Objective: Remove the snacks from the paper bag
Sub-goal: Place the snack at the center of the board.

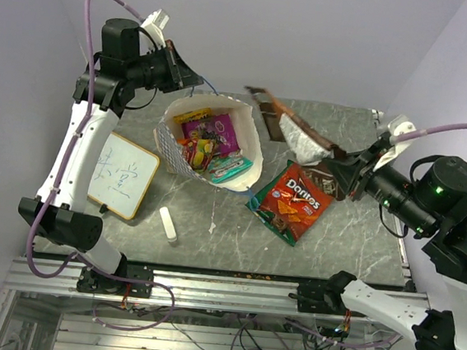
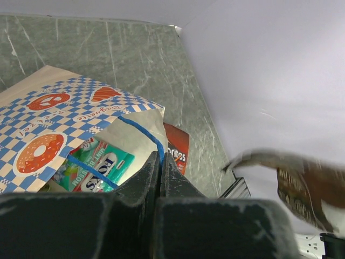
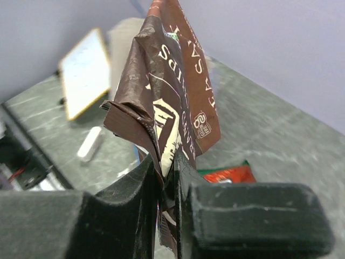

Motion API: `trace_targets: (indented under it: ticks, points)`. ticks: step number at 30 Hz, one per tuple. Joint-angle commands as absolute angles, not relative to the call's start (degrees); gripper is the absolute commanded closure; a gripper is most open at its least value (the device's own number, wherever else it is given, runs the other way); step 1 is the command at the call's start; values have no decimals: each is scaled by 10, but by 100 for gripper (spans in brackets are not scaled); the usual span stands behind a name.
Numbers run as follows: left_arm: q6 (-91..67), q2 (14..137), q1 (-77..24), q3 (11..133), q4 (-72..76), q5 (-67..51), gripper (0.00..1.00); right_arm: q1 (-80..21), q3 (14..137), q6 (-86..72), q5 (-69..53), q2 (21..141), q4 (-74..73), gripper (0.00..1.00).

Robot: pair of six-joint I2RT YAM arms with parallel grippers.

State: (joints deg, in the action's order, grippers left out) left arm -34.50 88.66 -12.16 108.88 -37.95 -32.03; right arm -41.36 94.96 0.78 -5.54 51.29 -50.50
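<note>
Surface: grey marbled table, pale lilac walls behind.
Near left: white cylinder lying flat; wood-framed whiteboard just beyond it.
Near right: Doritos packet flat on the table, outside and just right of the bag.
Right gripper: pressed together on a brown chocolate bag, held up off the table, right of the bag.
Centre: chequered paper bag, mouth open; purple packet and teal mint packet lie inside with others.
Far left: left gripper pinching the blue cord handle at the bag's rim.
</note>
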Motion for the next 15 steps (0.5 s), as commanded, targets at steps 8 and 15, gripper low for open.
trace_targets:
  ticks: [8, 15]
  points:
    - [-317, 878, -106, 1135, -407, -326, 93, -414, 887, -16, 379, 645, -546, 100]
    - [-297, 884, -91, 1149, -424, -344, 93, -412, 791, 44, 432, 735, -470, 100]
